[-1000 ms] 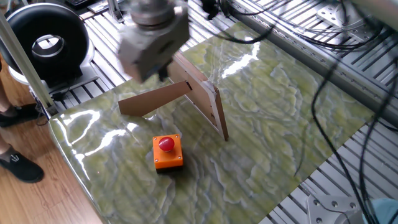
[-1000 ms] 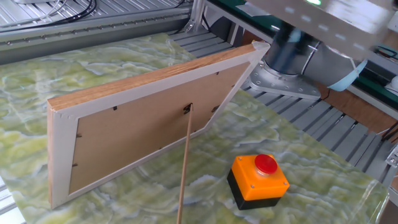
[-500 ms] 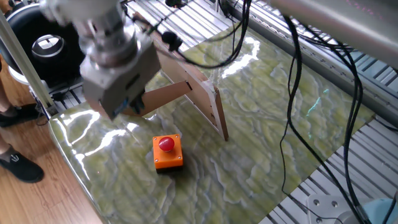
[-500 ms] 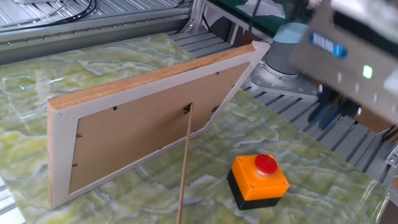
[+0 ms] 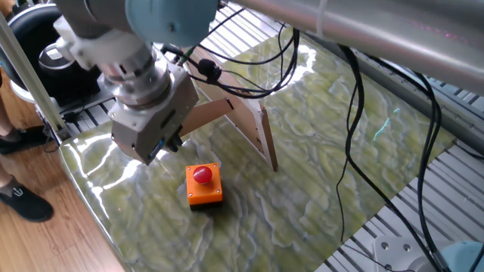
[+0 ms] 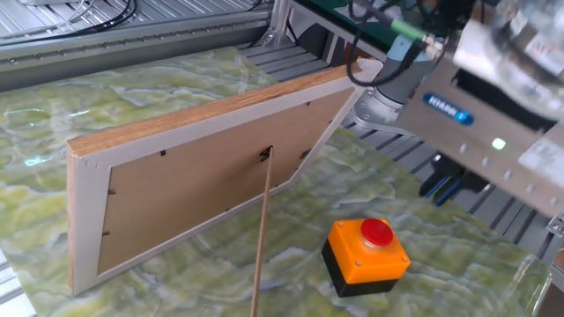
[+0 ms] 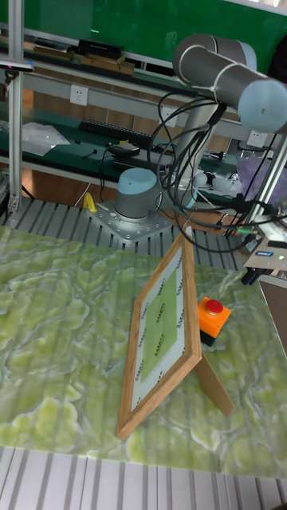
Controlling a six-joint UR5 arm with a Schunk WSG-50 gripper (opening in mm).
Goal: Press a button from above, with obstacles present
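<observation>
The button [image 5: 201, 175] is a red dome on a small orange box [image 6: 363, 256], standing on the green marbled table [image 5: 325, 151]; it also shows in the tall view [image 7: 214, 306]. The obstacles stand just behind it: a large upright framed board [image 6: 203, 176] propped by a thin brown strip [image 6: 262, 238]. My gripper [image 5: 168, 143] hangs above the table, to the left of the button and higher than it, touching nothing. In the other fixed view the gripper [image 6: 442, 190] is up and to the right of the button. Its dark fingertips are nearly closed and hold nothing.
Black cables [image 5: 352, 113] trail from the arm across the table's right side. The arm's round base [image 7: 137, 209] sits behind the board. A black round unit [image 5: 53, 53] stands off the table's left corner. Ribbed metal frame [image 5: 423, 189] borders the table.
The gripper has swung from above the board, leftward and down, to a spot beside and above the button. Button and board have not moved.
</observation>
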